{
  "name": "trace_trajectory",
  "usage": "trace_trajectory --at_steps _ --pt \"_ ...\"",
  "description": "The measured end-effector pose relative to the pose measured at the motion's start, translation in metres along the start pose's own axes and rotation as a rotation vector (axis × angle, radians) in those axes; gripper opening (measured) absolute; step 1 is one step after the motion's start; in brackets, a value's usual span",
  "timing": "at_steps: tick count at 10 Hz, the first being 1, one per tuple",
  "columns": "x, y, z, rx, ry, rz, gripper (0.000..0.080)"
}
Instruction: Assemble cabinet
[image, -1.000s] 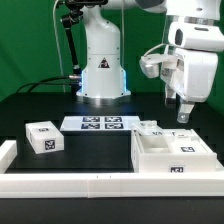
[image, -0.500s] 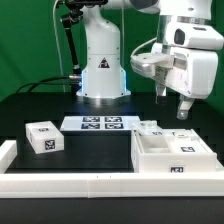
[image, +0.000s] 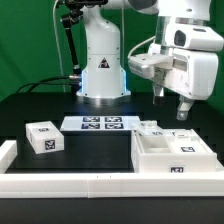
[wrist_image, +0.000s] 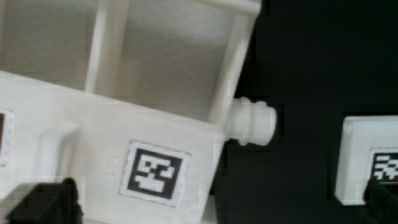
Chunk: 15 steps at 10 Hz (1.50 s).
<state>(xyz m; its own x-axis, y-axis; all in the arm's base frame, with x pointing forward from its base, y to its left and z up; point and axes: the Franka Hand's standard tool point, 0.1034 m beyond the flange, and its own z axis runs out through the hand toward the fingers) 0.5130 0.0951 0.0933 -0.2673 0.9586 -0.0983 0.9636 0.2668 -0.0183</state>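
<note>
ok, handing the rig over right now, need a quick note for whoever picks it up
Gripper: open, empty, hanging above the cabinet frame at the exterior view's right, not touching it.
Parts: the frame lies on the table behind the border rail. One tagged drawer block sits apart at the exterior view's left. Smaller tagged pieces lie at the frame's far edge. The marker board lies near the arm base.
Done: no loose part looks fitted yet.
Left: probably grasp the loose parts and fit them to the frame.
</note>
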Motion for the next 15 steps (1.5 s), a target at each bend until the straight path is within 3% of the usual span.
trace_trajectory --at_steps 2,3,7,10,12,15 --pt "0.007 -0.037 0.003 0.013 -0.001 -0.015 0.0797" --pt "0.008 -0.048 0.008 0.035 -0.001 -0.015 0.0797" --pt "0.008 -0.049 0.01 0.04 -0.002 0.014 0.0797" --pt "0.014 -0.076 0.015 0.078 0.009 -0.105 0.0797" --pt "0.025 -0.083 0.019 0.09 0.007 -0.171 0.0797" --pt "0.023 -0.083 0.02 0.091 0.007 -0.167 0.0797"
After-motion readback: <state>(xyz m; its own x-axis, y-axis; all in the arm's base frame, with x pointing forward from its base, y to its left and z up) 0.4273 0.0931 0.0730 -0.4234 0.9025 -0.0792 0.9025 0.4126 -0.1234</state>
